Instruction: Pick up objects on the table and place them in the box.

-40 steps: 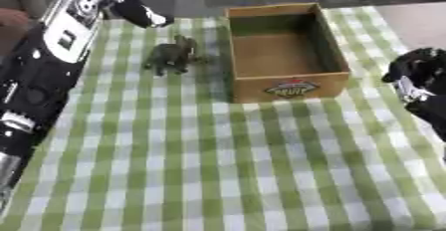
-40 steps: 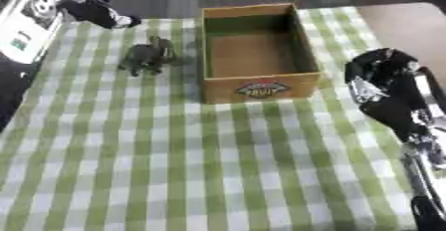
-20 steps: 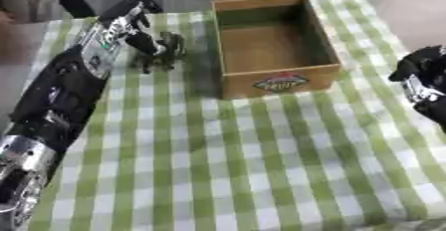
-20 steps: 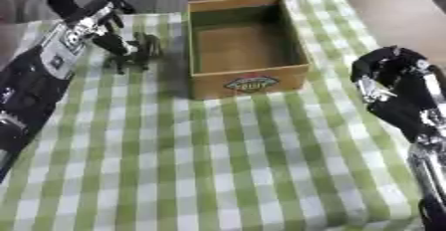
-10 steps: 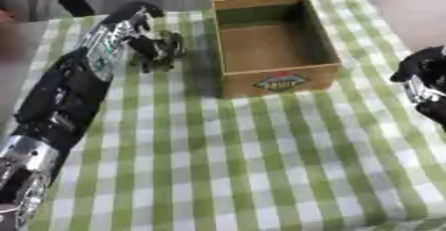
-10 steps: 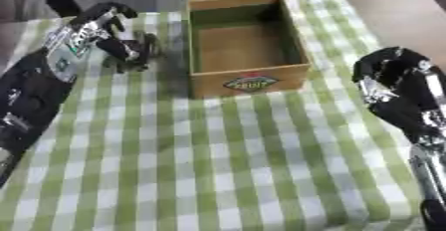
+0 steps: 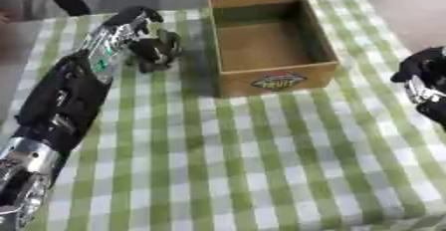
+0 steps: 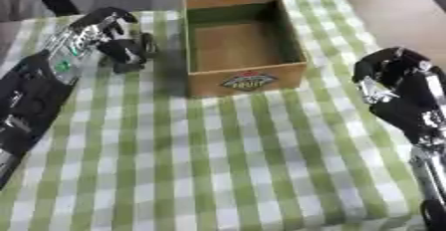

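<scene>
Left hand [image 7: 131, 25]: now at the toy [image 7: 157, 51], against its left flank, fingers curled over its top; two seconds back, raised above and left of it, well apart. Not yet closed on toy, by appearance; lift not yet shown.

Toy: small dark animal figure, standing on worktop [image 7: 261, 165], left of box [image 7: 270, 41], near but not touching. Position on cloth unchanged over the interval.

Box: cardboard, open top, empty inside, label on near wall. Long side wall facing toy.

Right hand [image 8: 396, 83]: idle at right edge, fingers curled, holding nothing, well clear of box. Unmoved over the interval.

Meaning for task: approach done, grasp stage reached; closing, lift and carry to box outstanding.

Edges and room: box's left wall between toy and interior, so a rise above the rim needed before moving right. Narrow strip of cloth between toy and wall; sideways slide likely to strike cardboard. Air above box open. Near half of worktop bare checked cloth.
</scene>
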You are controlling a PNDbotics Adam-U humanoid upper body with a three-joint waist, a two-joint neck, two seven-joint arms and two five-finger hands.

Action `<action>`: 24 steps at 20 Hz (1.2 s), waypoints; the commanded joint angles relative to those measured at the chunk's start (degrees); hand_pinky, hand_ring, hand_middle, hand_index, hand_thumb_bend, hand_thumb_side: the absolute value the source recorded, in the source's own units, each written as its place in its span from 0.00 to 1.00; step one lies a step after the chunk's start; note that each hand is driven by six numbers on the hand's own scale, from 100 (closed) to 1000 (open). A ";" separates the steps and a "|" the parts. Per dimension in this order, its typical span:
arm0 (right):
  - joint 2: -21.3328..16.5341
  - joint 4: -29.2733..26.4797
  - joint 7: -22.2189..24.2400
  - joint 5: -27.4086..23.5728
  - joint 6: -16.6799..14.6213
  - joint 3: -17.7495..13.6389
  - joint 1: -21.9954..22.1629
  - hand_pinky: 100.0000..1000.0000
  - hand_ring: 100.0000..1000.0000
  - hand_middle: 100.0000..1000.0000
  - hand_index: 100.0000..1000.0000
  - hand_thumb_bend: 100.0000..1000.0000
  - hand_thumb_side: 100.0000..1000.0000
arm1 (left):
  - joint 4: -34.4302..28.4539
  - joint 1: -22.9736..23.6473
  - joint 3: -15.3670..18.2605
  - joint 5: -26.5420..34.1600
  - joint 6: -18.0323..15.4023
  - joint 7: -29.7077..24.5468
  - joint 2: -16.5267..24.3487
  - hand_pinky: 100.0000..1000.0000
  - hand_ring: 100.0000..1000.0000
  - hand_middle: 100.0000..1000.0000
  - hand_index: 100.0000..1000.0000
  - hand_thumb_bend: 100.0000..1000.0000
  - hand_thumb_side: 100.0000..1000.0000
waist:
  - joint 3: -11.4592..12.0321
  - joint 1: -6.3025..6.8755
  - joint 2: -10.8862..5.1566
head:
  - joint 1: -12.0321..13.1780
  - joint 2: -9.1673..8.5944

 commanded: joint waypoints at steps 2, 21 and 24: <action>-1.16 -0.61 0.17 0.40 -0.20 -0.23 -1.00 0.53 0.47 0.46 0.54 0.08 0.09 | -0.98 -0.86 -0.18 -2.89 0.08 0.00 0.72 0.70 0.75 0.82 0.84 0.68 0.06 | -0.16 -0.12 -0.59 | 0.13 -0.40; -1.08 -0.44 0.17 0.48 -0.25 -0.35 -0.99 0.52 0.47 0.46 0.54 0.08 0.09 | -1.00 0.01 -0.60 -8.75 -0.61 -4.25 0.41 0.45 0.41 0.41 0.64 0.62 0.00 | -0.26 -0.05 -0.28 | -0.10 -0.23; -1.07 -0.43 0.14 0.48 -0.26 -0.39 -0.96 0.52 0.47 0.46 0.54 0.07 0.09 | -1.31 0.10 -0.67 -9.51 -0.55 -4.79 0.44 0.41 0.34 0.36 0.59 0.59 0.00 | -0.19 -0.12 -0.36 | -0.10 -0.18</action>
